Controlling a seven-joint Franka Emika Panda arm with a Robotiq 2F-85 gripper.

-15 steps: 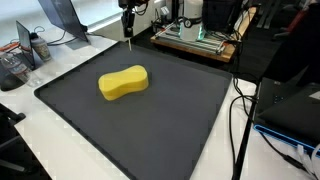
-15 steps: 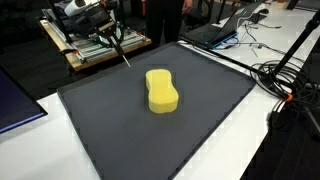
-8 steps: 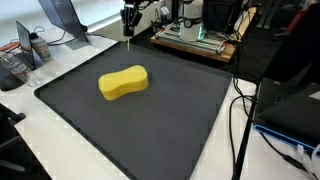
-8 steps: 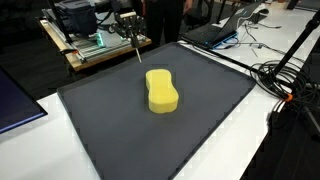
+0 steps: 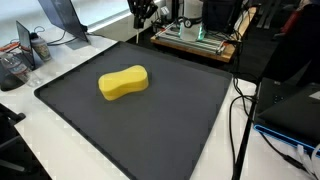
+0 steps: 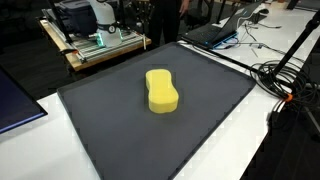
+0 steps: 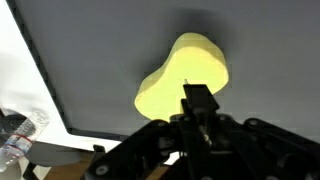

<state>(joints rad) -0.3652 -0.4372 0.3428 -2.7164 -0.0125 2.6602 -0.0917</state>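
Observation:
A yellow peanut-shaped sponge point(image 5: 123, 83) point(image 6: 161, 90) lies flat near the middle of a dark grey mat point(image 5: 180, 125) point(image 6: 110, 135). My gripper point(image 5: 141, 13) hangs high above the mat's far edge, well clear of the sponge. In the wrist view the gripper point(image 7: 198, 99) looks down at the sponge point(image 7: 185, 72) from above and behind. Its dark fingers are pressed together, and a thin tan sliver between them looks like a slim stick. The stick's lower end shows just past the fingertips.
A wooden platform with equipment point(image 5: 195, 40) point(image 6: 95, 45) stands just beyond the mat's far edge. Cables point(image 5: 240, 115) point(image 6: 290, 85) trail beside the mat. Laptops point(image 6: 215, 30) and desk clutter point(image 5: 15, 65) sit around it, and a plastic bottle point(image 7: 20, 130) lies off the mat.
The gripper, a thin pale stick hanging from it, has risen and drawn back from the mat's far edge toward the platform. The sponge has not moved.

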